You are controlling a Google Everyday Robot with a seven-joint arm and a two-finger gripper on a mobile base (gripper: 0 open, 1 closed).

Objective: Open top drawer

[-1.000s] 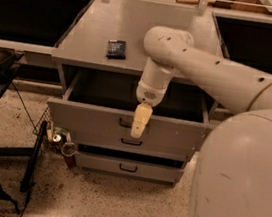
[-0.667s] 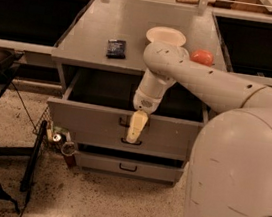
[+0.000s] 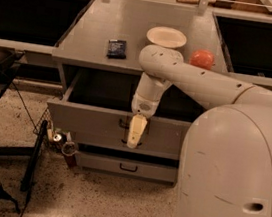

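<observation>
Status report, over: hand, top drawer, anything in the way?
Hand at front middle of top drawer. Drawer pulled out. Plate, orange ball on countertop behind, not blocking.

We're looking at a big, smooth off-white shell [image 3: 228,169] that fills the right foreground, domed on top, with one small dark oval slot low on its side. Out of it comes a white tubular arm [image 3: 205,85] dotted with a few tiny dark screw holes. The arm swells into a bulbous elbow joint [image 3: 158,62], then narrows to a short cylindrical wrist [image 3: 146,99] with a greyish patch. At the tip is the gripper [image 3: 136,131], narrow and cream-yellow, in front of the middle of the top drawer [image 3: 89,120] face.
</observation>
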